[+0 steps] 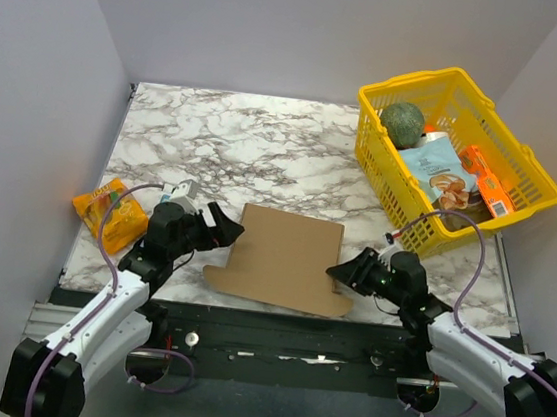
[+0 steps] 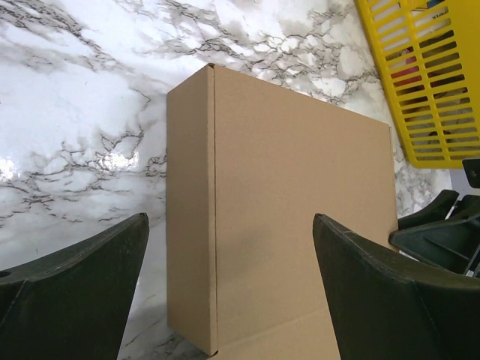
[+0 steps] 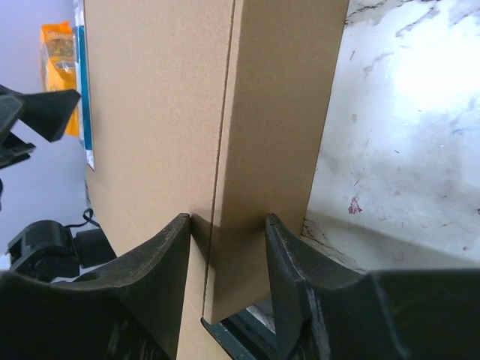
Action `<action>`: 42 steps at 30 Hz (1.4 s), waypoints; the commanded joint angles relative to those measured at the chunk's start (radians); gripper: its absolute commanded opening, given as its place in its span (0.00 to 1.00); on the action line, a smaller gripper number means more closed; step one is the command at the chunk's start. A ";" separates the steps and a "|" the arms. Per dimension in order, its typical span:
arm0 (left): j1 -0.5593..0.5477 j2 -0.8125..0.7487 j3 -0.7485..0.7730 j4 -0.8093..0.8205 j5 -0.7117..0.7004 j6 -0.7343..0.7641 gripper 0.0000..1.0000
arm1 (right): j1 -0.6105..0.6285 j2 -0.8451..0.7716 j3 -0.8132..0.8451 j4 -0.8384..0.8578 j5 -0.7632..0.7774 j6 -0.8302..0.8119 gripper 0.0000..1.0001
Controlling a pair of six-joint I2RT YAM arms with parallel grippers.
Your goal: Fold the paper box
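Observation:
The paper box (image 1: 288,255) is a shallow brown cardboard box with upright sides, lying near the table's front edge, between my two arms. My left gripper (image 1: 224,228) hovers at its left side, open; in the left wrist view the box (image 2: 292,210) and its left side show between the wide-apart gripper (image 2: 231,217) with nothing held. My right gripper (image 1: 343,276) is at the box's right side. In the right wrist view its jaws (image 3: 229,219) stand half closed around the upright right side, one fingertip at the crease and the other against the side's outer part.
A yellow plastic basket (image 1: 380,160) stands at the back right with a green ball (image 1: 402,122) and snack packets inside. An orange packet (image 1: 107,211) lies at the table's left edge, beside the left arm. The box's near edge reaches the table's dark front rail (image 1: 275,324).

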 commanded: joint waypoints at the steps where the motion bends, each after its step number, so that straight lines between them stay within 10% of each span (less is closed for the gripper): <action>1: 0.018 -0.030 -0.035 0.015 0.033 -0.038 0.99 | -0.001 -0.016 -0.089 -0.128 0.047 0.081 0.08; 16: 0.035 -0.030 -0.081 0.040 0.058 -0.062 0.99 | -0.026 -0.324 -0.175 -0.375 0.179 0.153 0.01; 32: 0.035 0.097 -0.101 0.130 0.183 -0.058 0.99 | -0.026 -0.314 -0.145 -0.412 0.205 0.133 0.00; 42: 0.032 0.197 -0.159 0.438 0.350 -0.202 0.88 | -0.026 -0.314 -0.102 -0.433 0.222 0.053 0.01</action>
